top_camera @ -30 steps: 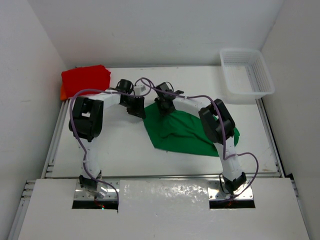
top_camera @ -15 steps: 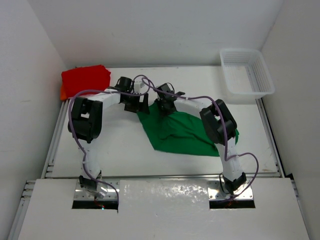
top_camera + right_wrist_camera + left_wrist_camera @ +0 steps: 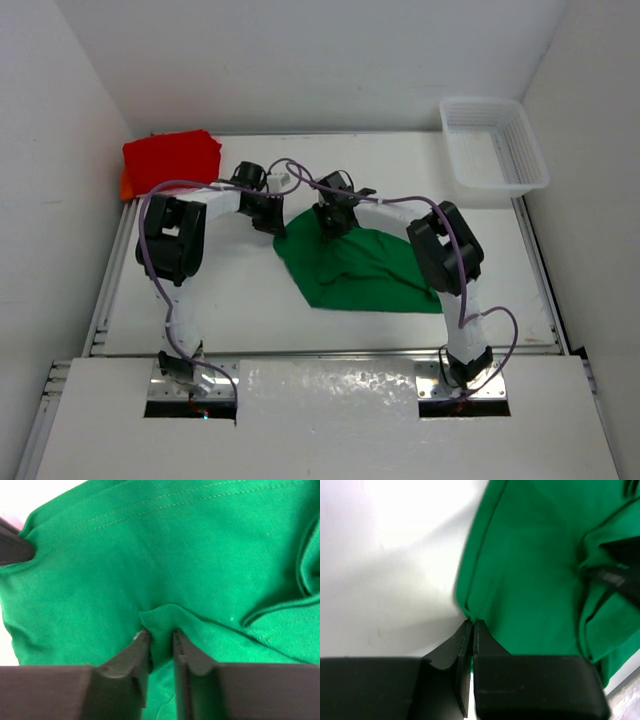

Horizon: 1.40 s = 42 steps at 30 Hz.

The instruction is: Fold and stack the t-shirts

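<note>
Folding the green t-shirt (image 3: 360, 270) looks to be the step in hand. It lies crumpled and half spread at the middle of the counter (image 3: 230, 300), with both arms bent over its far edge. The left gripper (image 3: 471, 624) is clenched right at the hem on the shirt's left side. The cloth puckers into its tips, so it appears to have a thin pinch of the edge, though how much is caught is hard to tell. The right gripper (image 3: 161, 635) is grasping a raised ridge of green cloth, near the left one along that same edge.

At the far left corner a red t-shirt (image 3: 172, 157) sits folded on an orange t-shirt (image 3: 127, 186), so the stack seems begun. The white basket (image 3: 534, 150) stands well apart at the far right.

Next, I judge, the two pinches must lift and draw apart together to pull the edge taut and flatten the shirt — if the left's thin hold slips, the hem drops and needs regrasping.
</note>
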Available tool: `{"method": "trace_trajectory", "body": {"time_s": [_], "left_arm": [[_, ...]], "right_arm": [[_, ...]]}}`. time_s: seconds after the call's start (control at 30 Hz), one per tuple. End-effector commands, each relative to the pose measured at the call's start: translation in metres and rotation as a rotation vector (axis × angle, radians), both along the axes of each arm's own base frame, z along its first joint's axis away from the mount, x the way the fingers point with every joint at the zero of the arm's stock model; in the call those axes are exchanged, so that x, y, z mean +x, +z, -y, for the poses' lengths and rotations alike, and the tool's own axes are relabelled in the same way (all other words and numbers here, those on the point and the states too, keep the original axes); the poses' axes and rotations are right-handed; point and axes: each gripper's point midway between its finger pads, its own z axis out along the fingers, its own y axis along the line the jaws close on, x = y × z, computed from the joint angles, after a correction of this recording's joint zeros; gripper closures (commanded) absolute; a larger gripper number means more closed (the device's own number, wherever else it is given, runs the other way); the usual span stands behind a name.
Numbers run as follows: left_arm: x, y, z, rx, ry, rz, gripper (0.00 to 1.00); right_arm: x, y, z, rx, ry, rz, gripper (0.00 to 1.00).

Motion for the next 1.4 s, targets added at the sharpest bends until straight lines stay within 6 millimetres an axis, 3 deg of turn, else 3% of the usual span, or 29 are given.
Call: {"method": "trace_trajectory", "body": {"time_s": [0.0, 0.07, 0.17, 0.27, 0.37, 0.47, 0.5, 0.53, 0.6, 0.63, 0.67, 0.7, 0.73, 0.77, 0.8, 0.83, 0.87, 0.9, 0.93, 0.97, 1.03, 1.1, 1.13, 1.2, 1.23, 1.27, 1.3, 1.33, 1.37], "left_arm": [[-0.015, 0.012, -0.018, 0.054, -0.014, 0.024, 1.0], [-0.013, 0.016, -0.018, 0.055, -0.008, 0.042, 1.0], [-0.012, 0.016, -0.018, 0.056, -0.006, 0.041, 1.0], [-0.012, 0.014, -0.02, 0.064, -0.004, 0.045, 1.0], [-0.011, 0.016, -0.021, 0.071, -0.005, 0.056, 1.0], [-0.006, 0.022, -0.025, 0.052, 0.005, 0.059, 1.0], [0.006, 0.031, -0.035, 0.038, 0.036, 0.082, 1.0], [0.013, 0.042, -0.037, 0.006, 0.046, 0.104, 1.0], [0.049, 0.075, -0.05, -0.033, 0.116, 0.188, 1.0], [0.064, 0.09, -0.054, -0.051, 0.142, 0.222, 1.0], [0.097, 0.132, -0.066, -0.083, 0.203, 0.313, 1.0], [0.118, 0.159, -0.073, -0.109, 0.243, 0.388, 1.0], [0.133, 0.185, -0.08, -0.136, 0.275, 0.455, 1.0], [0.154, 0.24, -0.087, -0.177, 0.314, 0.579, 1.0], [0.168, 0.276, -0.104, -0.188, 0.349, 0.679, 1.0], [0.173, 0.306, -0.111, -0.199, 0.362, 0.749, 1.0], [0.177, 0.35, -0.118, -0.231, 0.379, 0.842, 1.0], [0.175, 0.38, -0.115, -0.266, 0.351, 0.92, 1.0], [0.173, 0.397, -0.113, -0.282, 0.339, 0.956, 1.0], [0.168, 0.424, -0.109, -0.305, 0.317, 1.015, 1.0], [0.161, 0.44, -0.104, -0.329, 0.277, 1.033, 1.0], [0.149, 0.448, -0.098, -0.339, 0.238, 1.03, 1.0], [0.147, 0.438, -0.098, -0.322, 0.221, 1.011, 1.0], [0.127, 0.432, -0.096, -0.304, 0.194, 0.981, 1.0], [0.125, 0.405, -0.098, -0.258, 0.175, 0.944, 1.0], [0.109, 0.403, -0.102, -0.209, 0.166, 0.942, 1.0], [0.103, 0.389, -0.104, -0.174, 0.155, 0.921, 1.0], [0.096, 0.353, -0.106, -0.145, 0.152, 0.846, 1.0], [0.08, 0.346, -0.111, -0.104, 0.164, 0.823, 1.0]], "right_arm": [[-0.002, 0.028, -0.005, 0.061, 0.021, 0.039, 0.79], [-0.003, 0.027, -0.007, 0.065, 0.026, 0.035, 0.87], [-0.004, 0.028, -0.009, 0.075, 0.03, 0.03, 0.86], [-0.005, 0.028, -0.005, 0.067, 0.025, 0.041, 1.0], [-0.006, 0.026, -0.001, 0.086, 0.005, 0.04, 1.0], [0.009, 0.048, 0.004, 0.202, -0.088, 0.086, 1.0], [0.011, 0.055, 0.007, 0.245, -0.104, 0.084, 1.0], [0.031, 0.071, 0.023, 0.287, -0.156, 0.114, 1.0], [0.076, 0.122, 0.036, 0.364, -0.203, 0.205, 1.0], [0.107, 0.14, 0.068, 0.369, -0.273, 0.253, 1.0], [0.126, 0.162, 0.084, 0.353, -0.298, 0.296, 1.0], [0.163, 0.24, 0.098, 0.394, -0.32, 0.461, 1.0], [0.186, 0.275, 0.137, 0.371, -0.396, 0.549, 1.0], [0.202, 0.348, 0.153, 0.411, -0.416, 0.682, 1.0], [0.21, 0.384, 0.186, 0.422, -0.468, 0.762, 1.0], [0.212, 0.411, 0.204, 0.442, -0.497, 0.821, 1.0], [0.205, 0.453, 0.217, 0.495, -0.521, 0.906, 1.0], [0.2, 0.467, 0.243, 0.502, -0.558, 0.946, 1.0], [0.193, 0.492, 0.251, 0.543, -0.545, 1.029, 1.0], [0.173, 0.492, 0.257, 0.542, -0.555, 1.033, 1.0], [0.157, 0.501, 0.276, 0.525, -0.571, 1.083, 1.0], [0.139, 0.496, 0.277, 0.504, -0.555, 1.066, 1.0], [0.138, 0.472, 0.274, 0.487, -0.538, 1.016, 1.0], [0.112, 0.472, 0.271, 0.498, -0.525, 1.023, 1.0], [0.111, 0.427, 0.269, 0.49, -0.541, 0.953, 1.0], [0.087, 0.434, 0.267, 0.507, -0.531, 0.98, 1.0], [0.077, 0.416, 0.267, 0.506, -0.542, 0.955, 1.0], [0.069, 0.36, 0.266, 0.494, -0.567, 0.872, 1.0], [0.046, 0.361, 0.263, 0.509, -0.562, 0.892, 1.0]]}}
